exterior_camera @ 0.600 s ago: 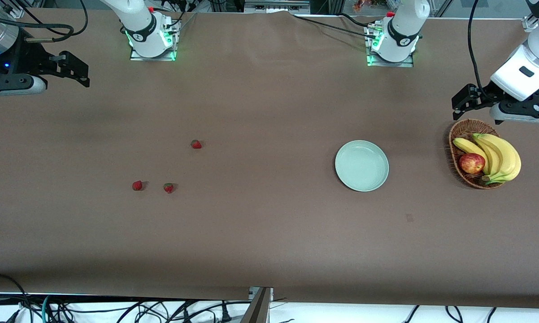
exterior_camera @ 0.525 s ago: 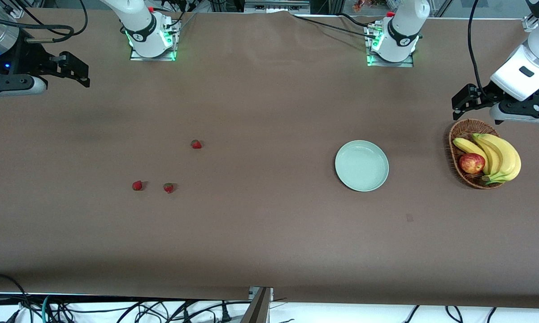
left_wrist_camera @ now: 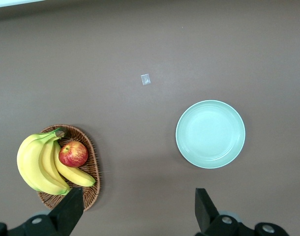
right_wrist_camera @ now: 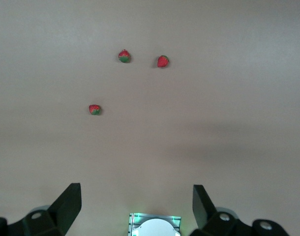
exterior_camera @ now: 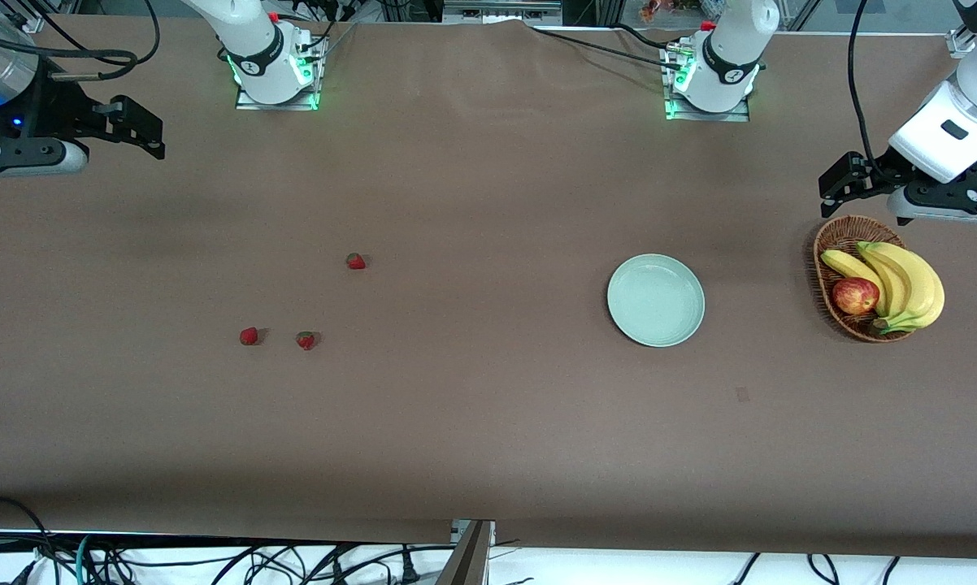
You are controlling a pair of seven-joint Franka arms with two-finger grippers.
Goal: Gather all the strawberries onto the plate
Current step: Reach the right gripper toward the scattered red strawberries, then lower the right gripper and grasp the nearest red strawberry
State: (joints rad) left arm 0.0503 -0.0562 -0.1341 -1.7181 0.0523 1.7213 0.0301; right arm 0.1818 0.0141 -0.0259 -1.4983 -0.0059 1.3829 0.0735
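Three small red strawberries lie on the brown table toward the right arm's end: one (exterior_camera: 356, 261) farther from the front camera and two (exterior_camera: 249, 335) (exterior_camera: 306, 340) nearer to it, side by side. They also show in the right wrist view (right_wrist_camera: 95, 109) (right_wrist_camera: 163, 61) (right_wrist_camera: 124, 56). The pale mint-green plate (exterior_camera: 656, 300) is empty, toward the left arm's end; it also shows in the left wrist view (left_wrist_camera: 210, 134). My right gripper (exterior_camera: 152, 135) is open and empty, high over the table's end. My left gripper (exterior_camera: 835, 188) is open and empty above the basket's edge.
A brown wicker basket (exterior_camera: 831, 242) with bananas (exterior_camera: 903, 280) and a red apple (exterior_camera: 855, 295) stands beside the plate at the left arm's end. A small scrap (exterior_camera: 742, 395) lies nearer the front camera than the plate. Both arm bases (exterior_camera: 275, 69) (exterior_camera: 712, 77) stand along the table's back edge.
My right gripper has shifted very slightly toward the table's middle. The strawberries, the plate and my left gripper have not moved.
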